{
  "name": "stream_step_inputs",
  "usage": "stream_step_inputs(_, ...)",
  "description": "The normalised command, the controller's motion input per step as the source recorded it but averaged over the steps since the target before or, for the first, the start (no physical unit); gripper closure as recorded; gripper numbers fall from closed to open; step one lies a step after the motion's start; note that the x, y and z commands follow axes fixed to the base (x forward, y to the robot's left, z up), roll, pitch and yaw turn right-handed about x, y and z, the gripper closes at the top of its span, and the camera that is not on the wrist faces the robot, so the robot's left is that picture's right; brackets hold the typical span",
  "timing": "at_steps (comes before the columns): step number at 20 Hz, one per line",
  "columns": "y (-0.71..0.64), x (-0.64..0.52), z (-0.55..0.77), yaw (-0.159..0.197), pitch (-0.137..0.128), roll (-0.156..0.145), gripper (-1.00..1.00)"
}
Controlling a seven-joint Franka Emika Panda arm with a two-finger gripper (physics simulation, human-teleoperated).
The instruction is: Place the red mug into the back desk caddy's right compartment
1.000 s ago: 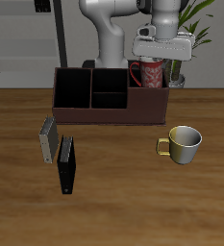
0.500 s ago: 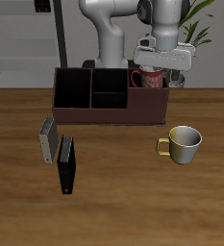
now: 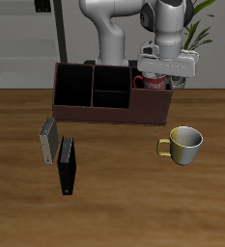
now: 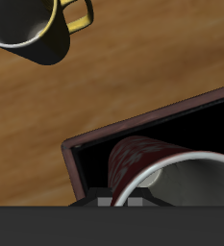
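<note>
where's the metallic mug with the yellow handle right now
The metallic mug stands on the table in the exterior view, in front of the back desk caddy, nearer the front edge.

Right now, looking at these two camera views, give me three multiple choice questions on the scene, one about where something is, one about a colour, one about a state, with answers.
1. Where is the red mug?
A. On the bare table beside the books
B. Inside the end section of the back desk caddy, under the gripper
C. Next to the metallic mug

2. What colour is the metallic mug's handle?
A. Yellow
B. Blue
C. Red

3. How does the red mug stand?
A. Upside down
B. Flat on its side on the table
C. Mouth up, somewhat tilted, its handle toward the caddy's middle sections

Answers: 1 B, the wrist view shows the mug within the caddy's dark walls. 2 A, the yellow loop shows in both views. 3 C, the pale inside faces the wrist camera.
</note>
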Motion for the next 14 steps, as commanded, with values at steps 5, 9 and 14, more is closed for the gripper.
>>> stream_step_inputs(5,0.04,0.07,-0.20,-0.020,0.055,0.015,1.00)
stream_step_inputs(9,0.01,0.06,-0.13,-0.019,0.064,0.037,-1.00)
stream_step_inputs(14,-0.11,-0.02,0.07,-0.024,0.008,-0.019,-1.00)
